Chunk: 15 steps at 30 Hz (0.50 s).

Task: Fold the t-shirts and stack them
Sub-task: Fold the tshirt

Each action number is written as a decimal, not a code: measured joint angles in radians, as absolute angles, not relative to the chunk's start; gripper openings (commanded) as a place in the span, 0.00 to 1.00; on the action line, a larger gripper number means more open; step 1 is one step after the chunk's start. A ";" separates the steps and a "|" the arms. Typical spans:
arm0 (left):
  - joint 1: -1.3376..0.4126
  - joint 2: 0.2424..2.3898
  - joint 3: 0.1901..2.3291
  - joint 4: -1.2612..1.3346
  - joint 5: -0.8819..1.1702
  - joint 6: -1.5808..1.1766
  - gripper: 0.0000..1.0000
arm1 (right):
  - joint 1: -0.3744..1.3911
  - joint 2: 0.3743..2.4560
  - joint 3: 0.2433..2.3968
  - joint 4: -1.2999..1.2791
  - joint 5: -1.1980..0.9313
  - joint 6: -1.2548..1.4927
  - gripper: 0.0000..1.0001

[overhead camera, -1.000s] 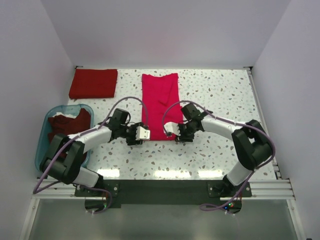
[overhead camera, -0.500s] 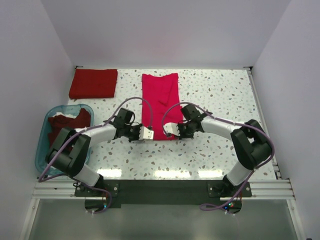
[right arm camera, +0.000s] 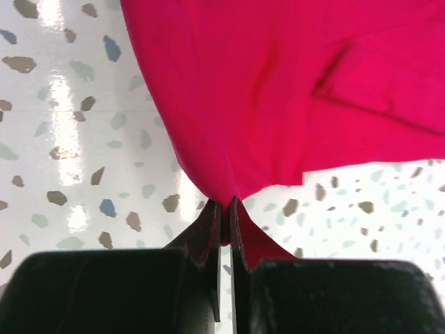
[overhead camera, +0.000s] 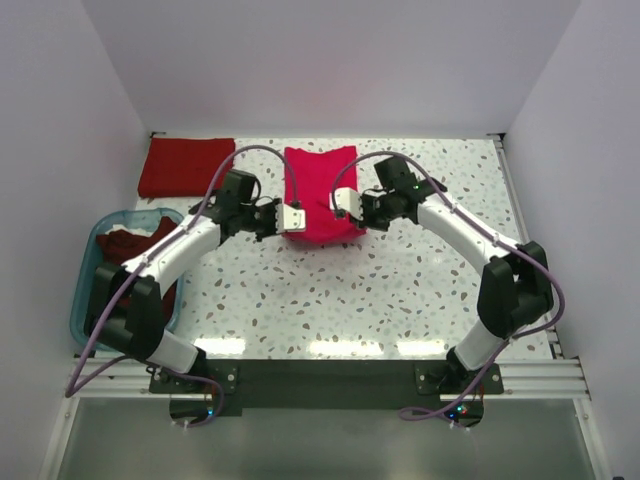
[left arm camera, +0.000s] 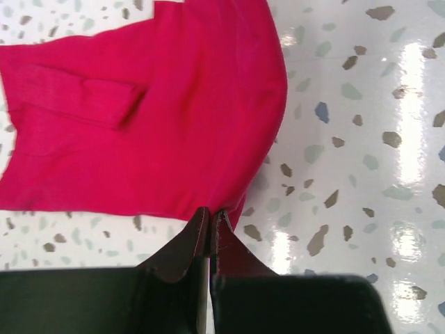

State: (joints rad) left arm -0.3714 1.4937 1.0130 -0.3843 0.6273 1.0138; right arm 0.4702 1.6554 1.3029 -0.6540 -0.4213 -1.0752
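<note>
T-shirt point(overhead camera: 320, 195), crimson-pink: soft, light, limp cloth, likely to sag, lying part-folded at the far middle of the worktop point(overhead camera: 420, 270); best held at near-edge corners, where left tool point(overhead camera: 295, 217) and right tool point(overhead camera: 343, 204) each pinch it tight.

Matt cloth tee point(left arm camera: 174, 104), glossy speckled tbl point(left arm camera: 361, 139)

Bright, even overhead light; glare streaks on glossy table point(overhead camera: 420, 290); faint shadow by t-shirt point(left arm camera: 174, 118) edge; pics sharp.
</note>
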 measured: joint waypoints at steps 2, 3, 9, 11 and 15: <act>-0.361 1.494 1.060 -0.407 0.629 1.014 0.00 | 0.461 1.652 1.343 -0.677 -0.431 -1.081 0.00; -0.359 1.494 1.076 -0.417 0.630 1.015 0.00 | 0.460 1.649 1.351 -0.687 -0.436 -1.085 0.00; -0.355 1.478 1.090 -0.509 0.651 1.044 0.00 | 0.465 1.612 1.317 -0.757 -0.447 -1.103 0.00; -0.360 1.447 1.076 -0.551 0.662 1.061 0.00 | 0.471 1.559 1.262 -0.776 -0.453 -1.108 0.00; -0.403 1.328 0.999 -0.633 0.685 1.106 0.00 | 0.513 1.384 1.116 -0.826 -0.476 -1.108 0.00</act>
